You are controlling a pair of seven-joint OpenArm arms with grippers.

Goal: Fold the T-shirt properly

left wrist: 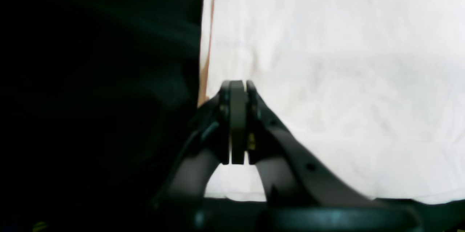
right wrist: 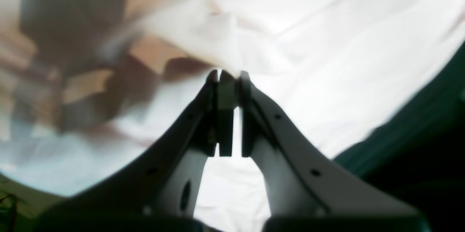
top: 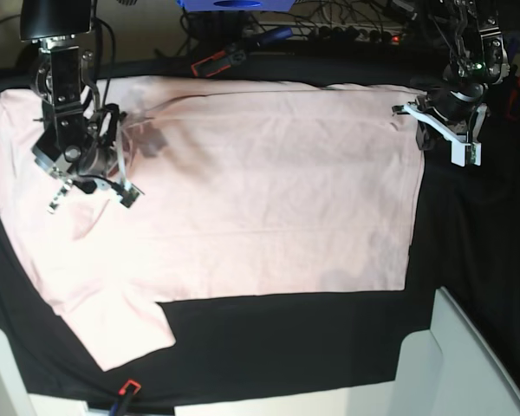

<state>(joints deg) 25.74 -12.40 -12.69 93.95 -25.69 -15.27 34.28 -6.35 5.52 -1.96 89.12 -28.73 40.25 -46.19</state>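
Left wrist view: The T-shirt (left wrist: 327, 61) fills the area ahead of and to the right of the left gripper (left wrist: 238, 86). The shirt's straight hem edge runs vertically just left of the fingertips, with the black table cloth (left wrist: 94, 97) beyond it. The jaws are fully closed, pad against pad. No fabric is visible between them; the tips lie just inside the hem, over the shirt.

Right wrist view: The T-shirt (right wrist: 327, 61) lies ahead of and to the right of the right gripper (right wrist: 227, 75). A raised fold of fabric sits directly at the fingertips. The jaws are almost closed, with a narrow slit between the pads. The tips touch this fold; whether fabric is pinched between them cannot be told. The view to the left of the gripper is blurred.

Base view: The T-shirt (top: 243, 191) is spread flat, plain side up, on the black table cloth (top: 329, 338). The right gripper (top: 91, 186) is over the shirt near its left end, beside a sleeve. The left gripper (top: 464, 147) is at the shirt's right edge, near the upper corner, its black fingers at the hem.
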